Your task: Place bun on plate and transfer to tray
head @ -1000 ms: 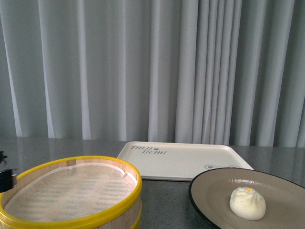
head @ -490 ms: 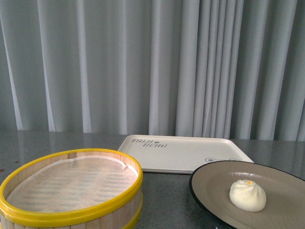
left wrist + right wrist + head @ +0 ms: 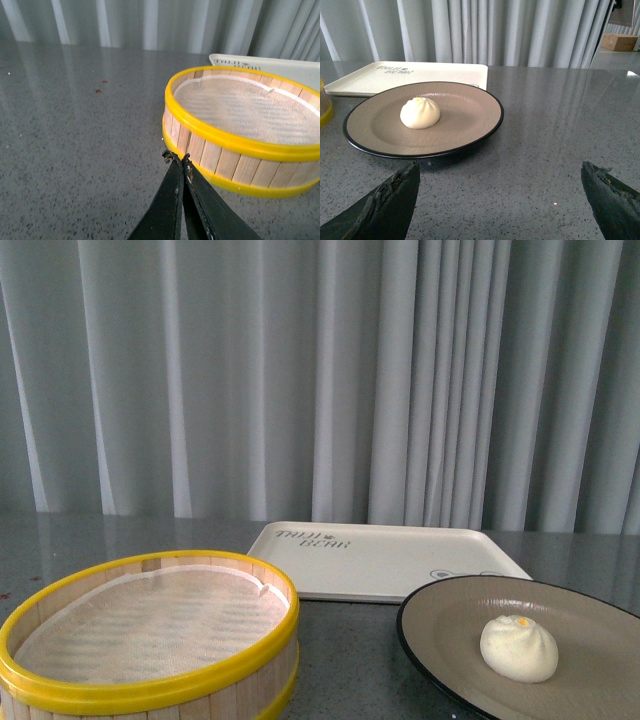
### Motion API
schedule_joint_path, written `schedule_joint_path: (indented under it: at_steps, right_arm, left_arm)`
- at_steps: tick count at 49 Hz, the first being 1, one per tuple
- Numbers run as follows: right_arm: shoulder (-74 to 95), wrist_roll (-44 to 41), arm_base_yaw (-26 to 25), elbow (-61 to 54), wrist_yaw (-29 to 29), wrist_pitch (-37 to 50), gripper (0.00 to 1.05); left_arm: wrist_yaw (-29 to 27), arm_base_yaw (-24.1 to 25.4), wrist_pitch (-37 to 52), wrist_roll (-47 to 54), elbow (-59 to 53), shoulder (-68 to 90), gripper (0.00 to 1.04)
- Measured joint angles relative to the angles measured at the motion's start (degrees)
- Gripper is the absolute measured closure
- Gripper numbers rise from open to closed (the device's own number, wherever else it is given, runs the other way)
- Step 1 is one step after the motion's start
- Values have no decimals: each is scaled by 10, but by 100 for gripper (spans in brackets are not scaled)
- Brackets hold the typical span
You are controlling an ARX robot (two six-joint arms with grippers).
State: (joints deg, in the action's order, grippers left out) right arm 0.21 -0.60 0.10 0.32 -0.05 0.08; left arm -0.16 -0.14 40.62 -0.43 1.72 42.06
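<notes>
The cream-white bun (image 3: 519, 648) with a yellow dot sits on the taupe plate (image 3: 450, 625) with a black rim at the front right. The cream tray (image 3: 380, 565) with dark lettering lies behind the plate. The right wrist view shows the bun (image 3: 420, 113) on the plate (image 3: 465, 125), with the tray (image 3: 445, 72) beyond. My right gripper (image 3: 500, 172) is open and empty, low over the table, a short way from the plate's rim. My left gripper (image 3: 176, 157) is shut and empty, its tips close to the steamer basket's wall. Neither gripper shows in the front view.
A yellow-rimmed wooden steamer basket (image 3: 150, 640) with a white liner stands at the front left; it also shows in the left wrist view (image 3: 240, 135). Grey curtains hang behind the speckled grey table (image 3: 555, 125). A cardboard box (image 3: 619, 42) sits far off.
A dark part of the left arm at the front view's left edge has gone out of view. The view has shifted slightly. The bun, plate and tray have not moved.
</notes>
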Motion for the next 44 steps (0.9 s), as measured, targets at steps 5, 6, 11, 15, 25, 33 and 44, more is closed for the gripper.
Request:
schedule_joint_path:
  at_steps: [5, 6, 11, 15, 25, 33, 44]
  right_arm:
    - [0, 0, 0, 0, 0, 0, 9]
    - [0, 0, 0, 0, 0, 0, 9]
    - [0, 0, 0, 0, 0, 0, 9]
    - [0, 0, 0, 0, 0, 0, 9]
    - [0, 0, 0, 0, 0, 0, 9]
    - [0, 0, 0, 0, 0, 0, 9]
    - [0, 0, 0, 0, 0, 0, 9]
  left_arm:
    - [0, 0, -20, 0, -2, -20, 101]
    - [0, 0, -27, 0, -2, -27, 101]
    - [0, 0, -65, 0, -2, -73, 101]
    - [0, 0, -88, 0, -2, -99, 101]
    - [0, 0, -145, 0, -2, -158, 101]
    - [0, 0, -198, 0, -3, -214, 101]
    - [0, 0, -252, 0, -3, -268, 101]
